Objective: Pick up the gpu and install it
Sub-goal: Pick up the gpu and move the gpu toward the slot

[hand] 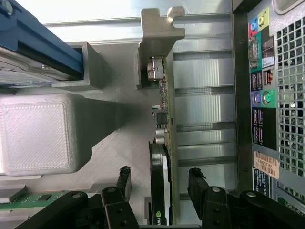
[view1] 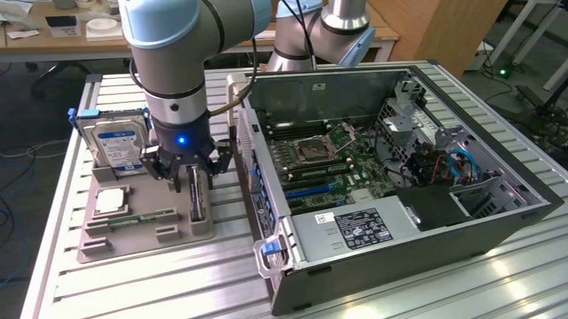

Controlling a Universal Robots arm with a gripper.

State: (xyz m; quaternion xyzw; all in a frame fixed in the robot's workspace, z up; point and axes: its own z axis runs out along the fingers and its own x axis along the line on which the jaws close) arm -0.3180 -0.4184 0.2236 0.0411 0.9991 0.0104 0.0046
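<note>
The gpu [view1: 197,199] stands on its long edge in a slot of the grey holder [view1: 133,239], to the exterior view's left of the computer case. In the wrist view the gpu [hand: 161,157] shows its black cooler, green board edge and silver end bracket [hand: 159,33]. My gripper [view1: 188,174] hangs directly over the card. Its black fingers [hand: 123,179] stand open, one on each side of the card with a gap to it. The gripper [hand: 159,177] holds nothing.
The open computer case [view1: 479,219] lies at the exterior view's right, motherboard [view1: 320,159] exposed. The holder also carries a hard drive [view1: 120,143] with blue label, a processor [view1: 111,199] and a memory stick [view1: 142,217]. The case's rear ports [hand: 259,86] sit close to the card.
</note>
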